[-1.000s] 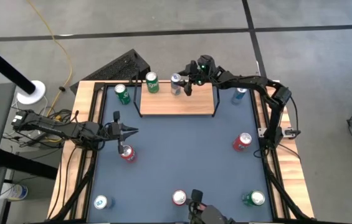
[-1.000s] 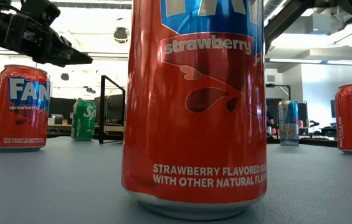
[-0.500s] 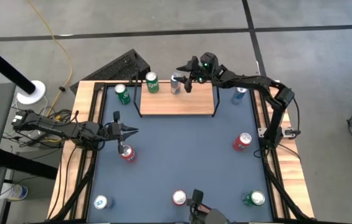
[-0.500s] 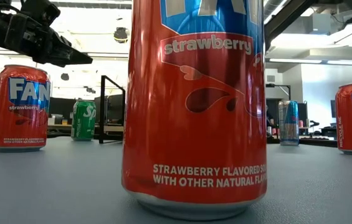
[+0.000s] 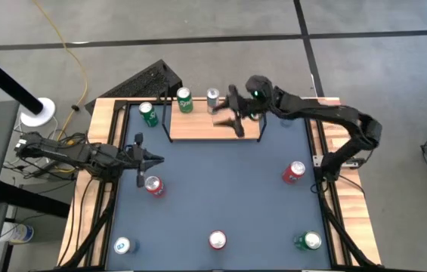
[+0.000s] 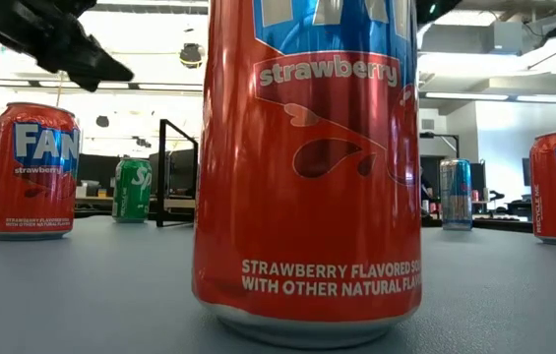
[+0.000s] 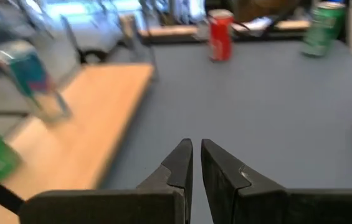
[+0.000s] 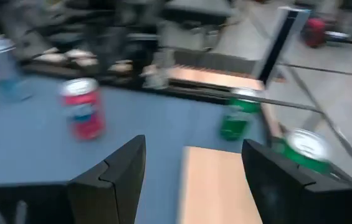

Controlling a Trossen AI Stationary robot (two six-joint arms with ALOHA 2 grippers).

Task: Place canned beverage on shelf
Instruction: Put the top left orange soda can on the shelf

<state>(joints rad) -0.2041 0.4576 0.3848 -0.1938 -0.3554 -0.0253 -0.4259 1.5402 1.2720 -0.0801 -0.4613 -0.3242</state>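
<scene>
Right gripper hangs over the shelf, jaws apart, holding nothing. Silver can stands at shelf's far edge beside green can. Left gripper closed, empty, near table's left edge. Judgement: retreat w/o clipping either can.

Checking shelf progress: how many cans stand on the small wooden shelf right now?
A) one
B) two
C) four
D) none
B: the high view shows a green can and a silver can along the back edge of the shelf, nothing else on it.
</scene>
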